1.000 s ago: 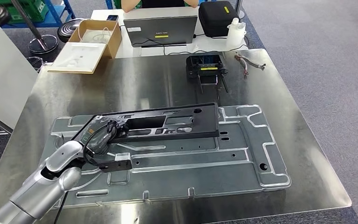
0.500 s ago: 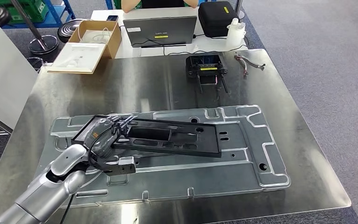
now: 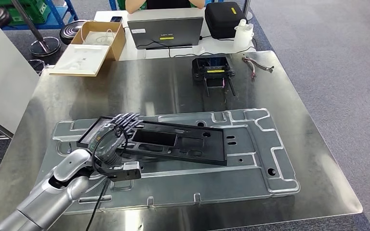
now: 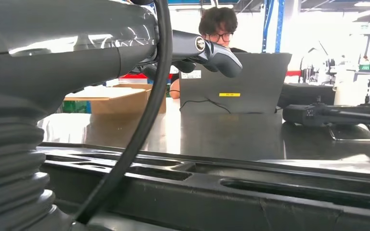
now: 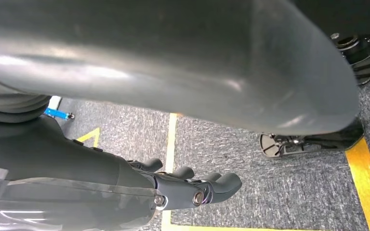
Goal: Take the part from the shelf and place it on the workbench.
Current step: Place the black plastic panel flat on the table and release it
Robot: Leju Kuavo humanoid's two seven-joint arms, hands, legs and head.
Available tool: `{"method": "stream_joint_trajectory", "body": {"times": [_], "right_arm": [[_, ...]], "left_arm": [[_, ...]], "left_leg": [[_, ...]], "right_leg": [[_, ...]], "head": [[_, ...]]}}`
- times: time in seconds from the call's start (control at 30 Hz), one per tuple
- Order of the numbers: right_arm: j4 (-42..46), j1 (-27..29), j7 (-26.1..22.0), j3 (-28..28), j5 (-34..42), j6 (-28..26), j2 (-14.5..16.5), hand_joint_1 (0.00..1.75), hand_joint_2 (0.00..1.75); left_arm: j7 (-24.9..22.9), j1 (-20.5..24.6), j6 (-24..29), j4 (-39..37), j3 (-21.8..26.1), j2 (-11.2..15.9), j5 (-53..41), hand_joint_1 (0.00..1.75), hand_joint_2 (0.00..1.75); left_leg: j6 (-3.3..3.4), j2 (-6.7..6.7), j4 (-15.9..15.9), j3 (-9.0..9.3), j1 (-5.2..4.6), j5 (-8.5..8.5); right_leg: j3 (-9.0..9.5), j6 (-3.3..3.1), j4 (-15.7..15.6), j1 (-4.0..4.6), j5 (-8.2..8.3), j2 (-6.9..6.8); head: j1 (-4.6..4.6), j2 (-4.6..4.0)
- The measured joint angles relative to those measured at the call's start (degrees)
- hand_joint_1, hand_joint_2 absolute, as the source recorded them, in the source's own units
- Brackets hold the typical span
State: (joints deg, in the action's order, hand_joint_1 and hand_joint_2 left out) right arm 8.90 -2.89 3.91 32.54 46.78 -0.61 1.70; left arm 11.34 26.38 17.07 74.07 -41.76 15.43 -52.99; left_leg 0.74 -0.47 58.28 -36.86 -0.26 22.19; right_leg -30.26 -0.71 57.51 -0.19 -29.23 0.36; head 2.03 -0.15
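Now, from my head view, the black part (image 3: 173, 140) lies flat on the stamped metal panel (image 3: 250, 163) that covers much of the steel tabletop (image 3: 139, 86). My left robot hand (image 3: 112, 137) rests over the part's left end with its fingers (image 3: 125, 119) spread and straight, gripping nothing. Farther back on the tabletop stands a small black device (image 3: 213, 68) with a yellow label, and just beside it a bundle of wires (image 3: 257, 63). Beyond that sit a laptop (image 3: 166, 28), an open cardboard box (image 3: 94, 41), a black case (image 3: 225, 18) and a white bottle (image 3: 244, 32).

From my left wrist, the part (image 4: 250, 192) runs across close under the camera, and my fingers (image 4: 207, 50) reach out above it, apart from its surface. A person (image 4: 217, 29) sits behind the laptop (image 4: 236, 89).

From my right wrist, my right robot hand (image 5: 192, 187) hangs over grey carpet (image 5: 279, 192) with yellow lines, fingers loosely curled and holding nothing.
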Motion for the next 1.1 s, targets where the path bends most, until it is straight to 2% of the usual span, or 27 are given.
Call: {"method": "stream_joint_trajectory", "body": {"times": [0.87, 1.1], "right_arm": [[0.0, 0.0, 0.01, 0.03, 0.4, -0.01, 0.01, 0.0, 0.0], [0.0, -0.01, 0.0, 0.24, 0.56, -0.01, 0.02, 0.0, 0.0]], "left_arm": [[0.81, 0.0, 0.85, 0.83, 0.06, 0.0, 0.95, 0.0, 0.0], [1.51, 0.01, 1.86, 2.51, 0.06, 0.0, 1.23, 0.0, 0.0]], "left_leg": [[0.0, 0.0, 0.0, 0.07, 0.0, 0.0], [0.16, 0.0, 0.16, 0.06, -0.23, 0.13]], "right_leg": [[0.07, 0.0, 0.0, 0.0, 0.0, -0.01], [0.18, 0.17, -0.02, -0.1, -0.02, -0.01]], "head": [[0.0, 0.0], [0.0, 0.0]]}}
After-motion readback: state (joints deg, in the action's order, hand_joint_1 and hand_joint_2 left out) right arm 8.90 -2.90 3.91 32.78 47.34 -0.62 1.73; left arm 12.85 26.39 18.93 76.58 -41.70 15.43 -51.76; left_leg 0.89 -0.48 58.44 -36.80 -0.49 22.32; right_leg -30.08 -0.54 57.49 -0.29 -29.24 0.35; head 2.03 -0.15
